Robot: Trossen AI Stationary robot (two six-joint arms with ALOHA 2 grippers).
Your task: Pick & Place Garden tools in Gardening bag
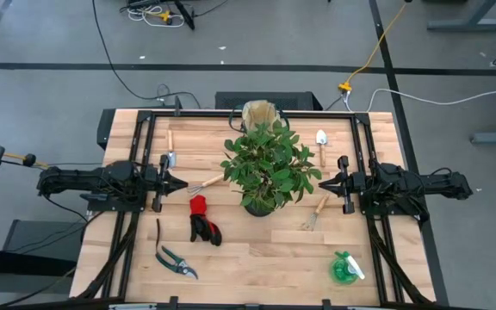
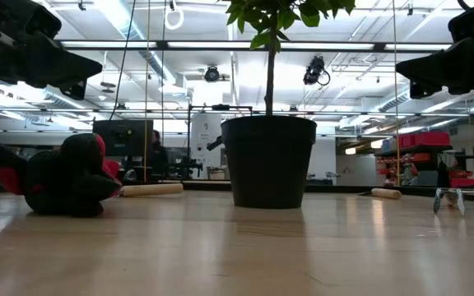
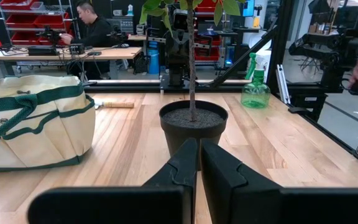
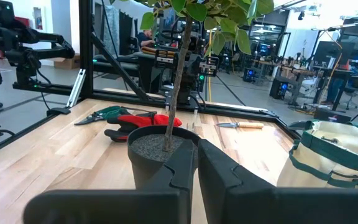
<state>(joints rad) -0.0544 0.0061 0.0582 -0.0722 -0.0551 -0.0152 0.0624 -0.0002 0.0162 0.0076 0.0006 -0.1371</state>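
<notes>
A pale wooden-plank tabletop [image 1: 257, 258] stands on a grey workshop floor strung with cables; a seated person [image 3: 95, 28] works at a bench beyond. Between the two end effectors sits one leafy green plant in a dark pot [image 1: 268, 164]. One tan fabric gardening bag with green trim [image 1: 261, 112] lies past it at the far edge. The left end effector [image 1: 182, 182] and right end effector [image 1: 323, 182], both pinched shut and empty, face the pot. Near the left: one pair of red-and-black gloves [image 1: 201, 219], one pair of dark pruning shears [image 1: 176, 261]. Near the right: one green spray bottle [image 1: 345, 268]. Four wooden-handled tools [image 1: 321, 145] lie scattered.
</notes>
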